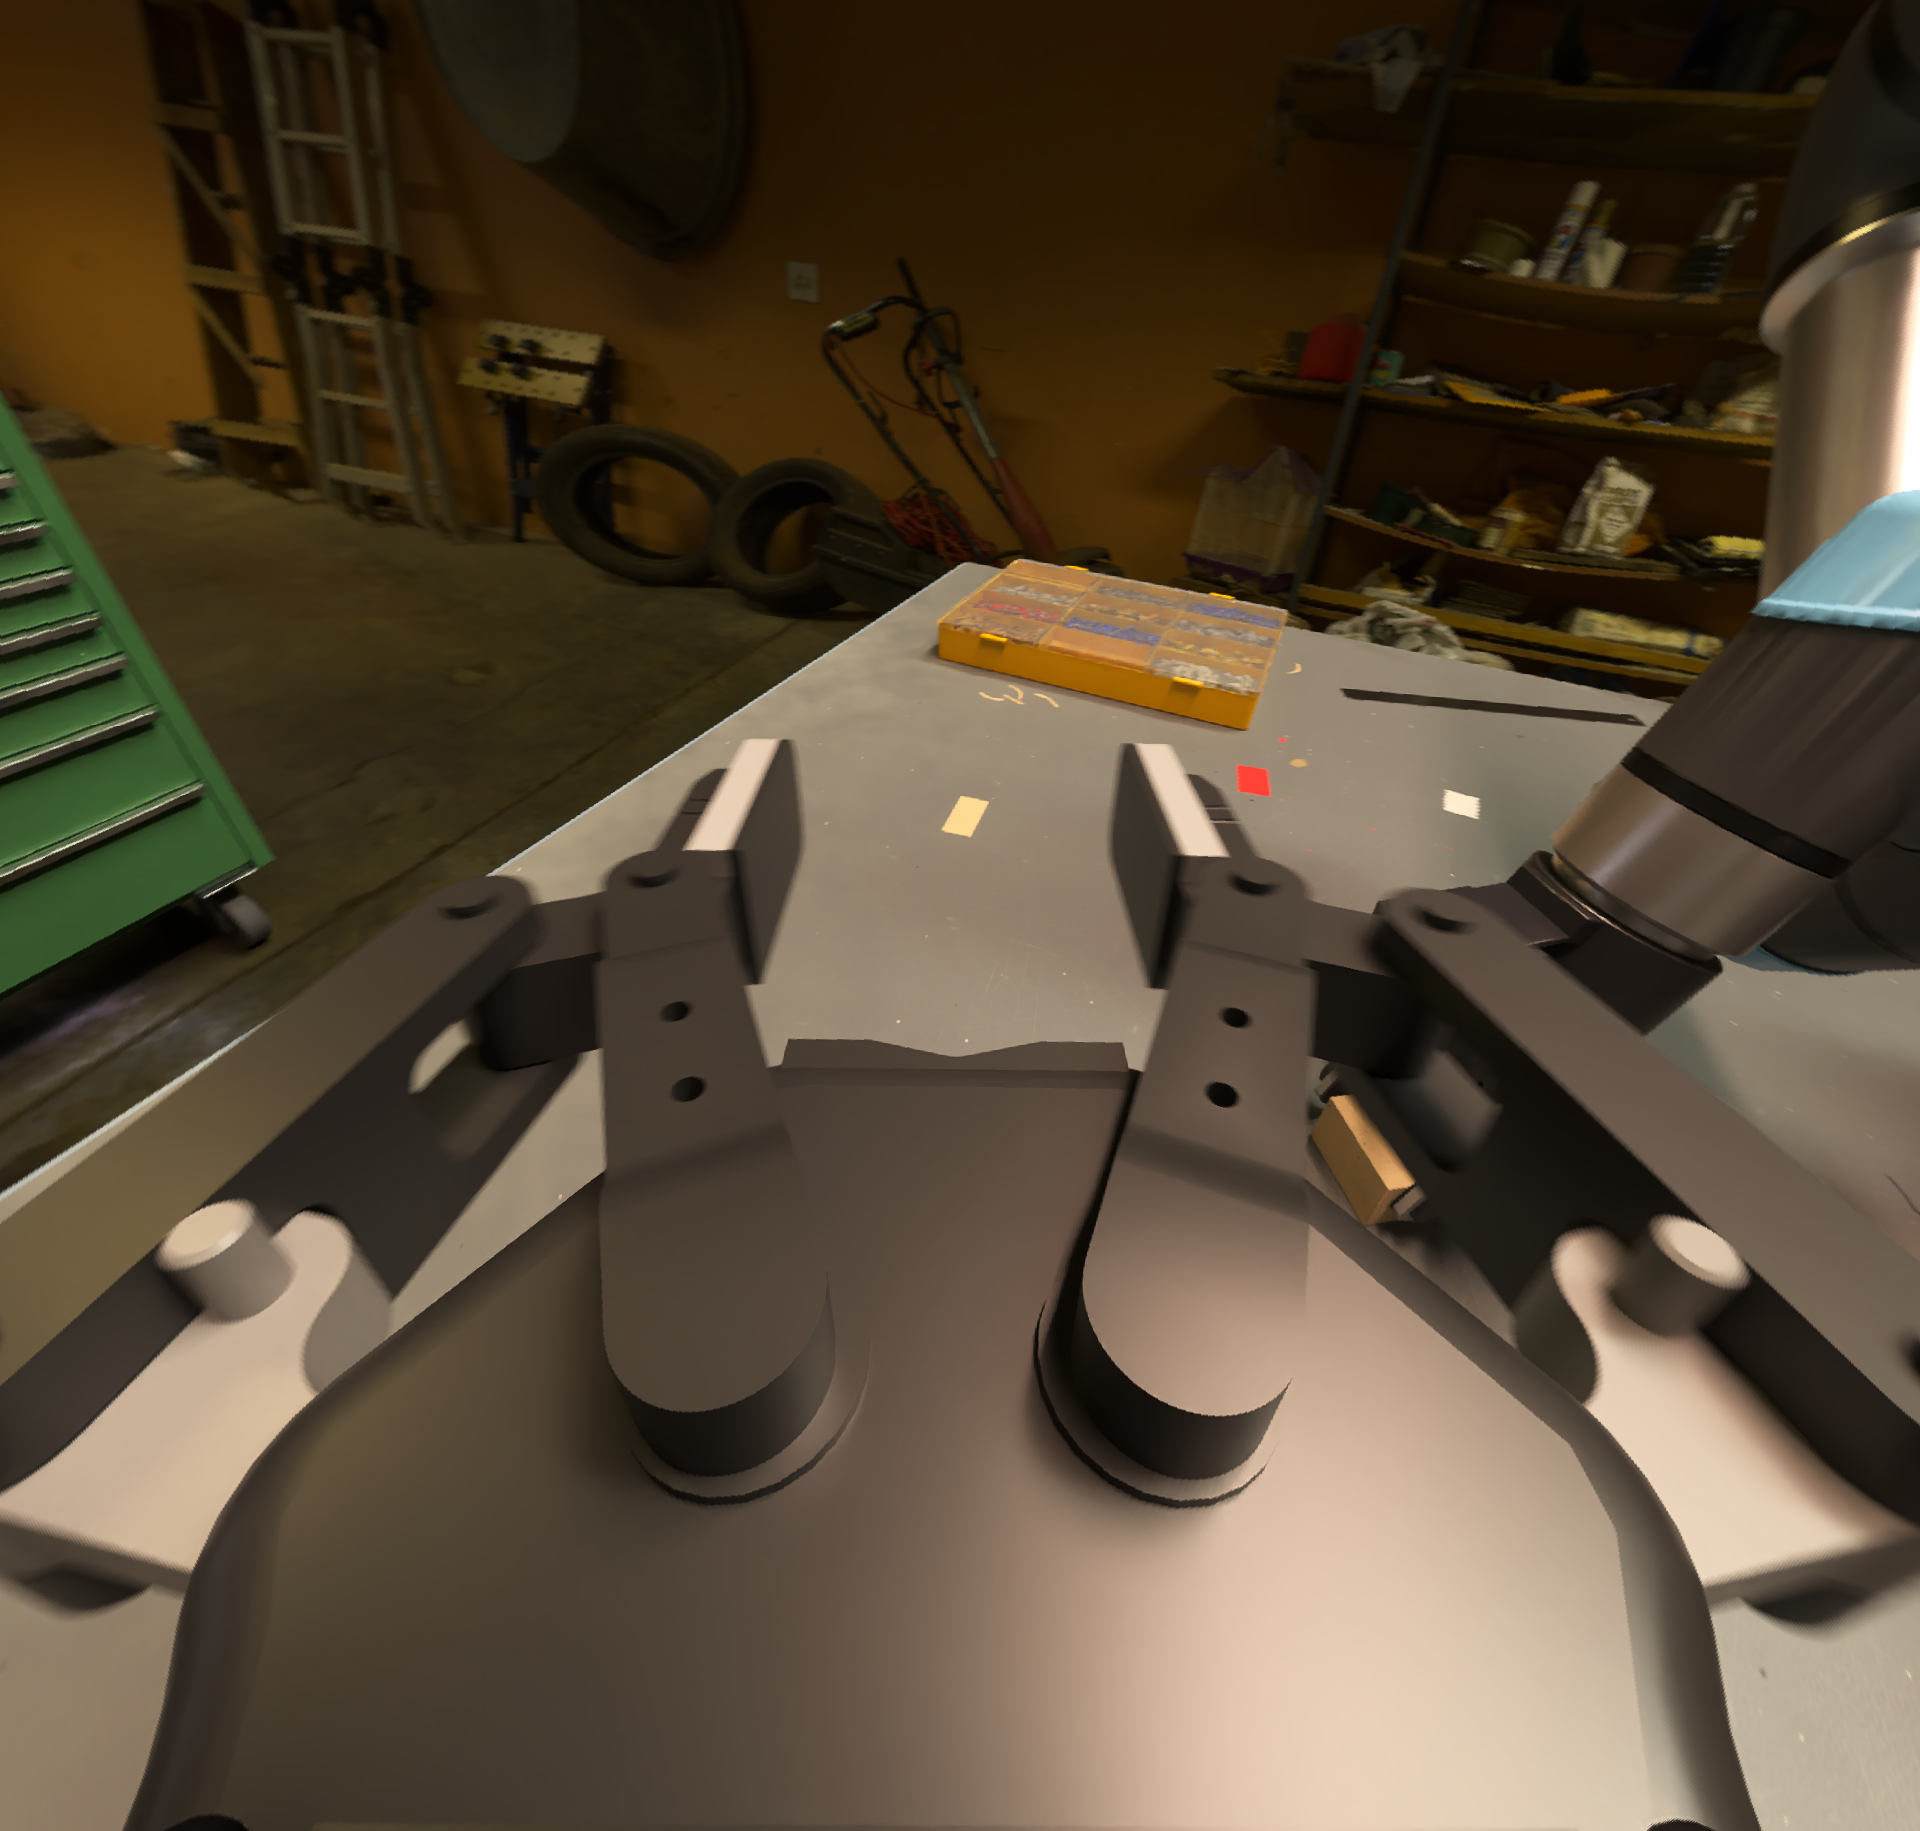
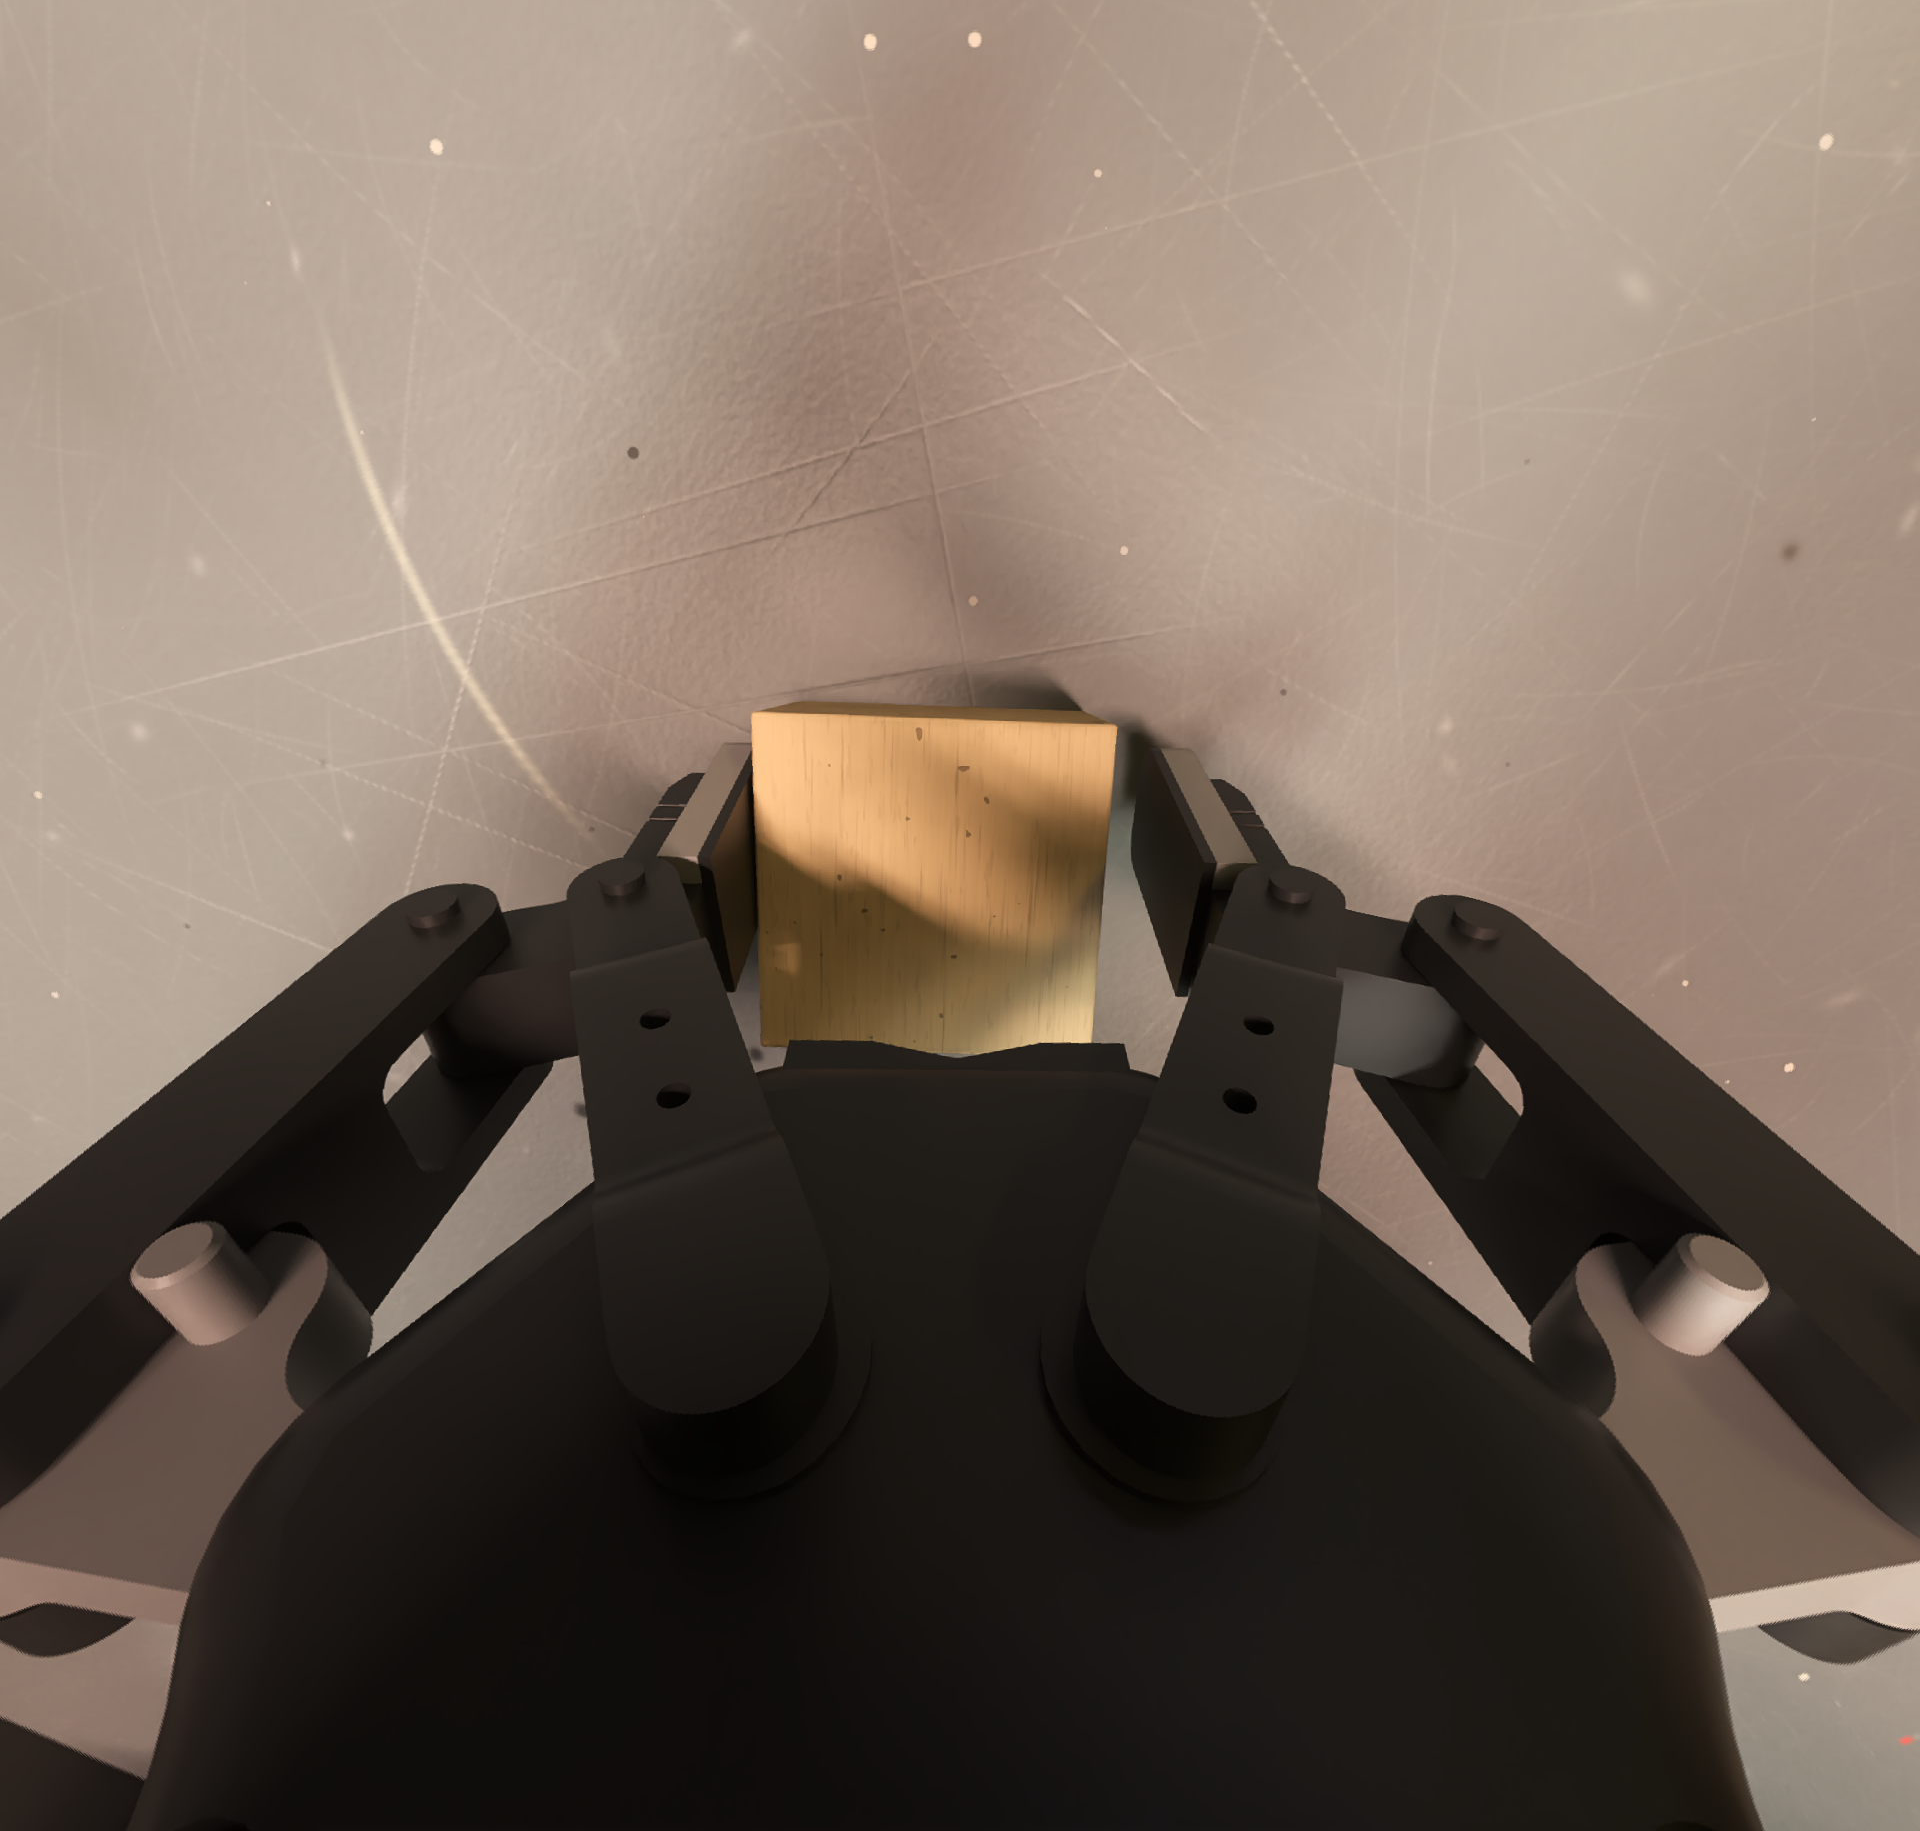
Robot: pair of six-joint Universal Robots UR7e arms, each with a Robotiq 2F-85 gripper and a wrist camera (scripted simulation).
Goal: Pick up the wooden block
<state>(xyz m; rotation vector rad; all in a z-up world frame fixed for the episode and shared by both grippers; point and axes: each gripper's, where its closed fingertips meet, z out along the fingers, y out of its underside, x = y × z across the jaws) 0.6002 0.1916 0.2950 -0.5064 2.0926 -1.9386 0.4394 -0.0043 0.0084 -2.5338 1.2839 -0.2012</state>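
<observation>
Block sits on the table between the right gripper's parted jaws: one pad touches, the other shows a gap. Table edges are out of the right wrist view. Best centre first, then close evenly and lift straight. Left gripper hangs spread and empty.

**Two wrist cameras, one shared block**

The left wrist view sits behind its own tool, raised over the surface and facing nearly level across it toward an orange organiser box and a workshop wall. The right wrist view looks steeply down from close above the surface. Both views catch the wooden block, which shows at the lower right in the left view.
</observation>
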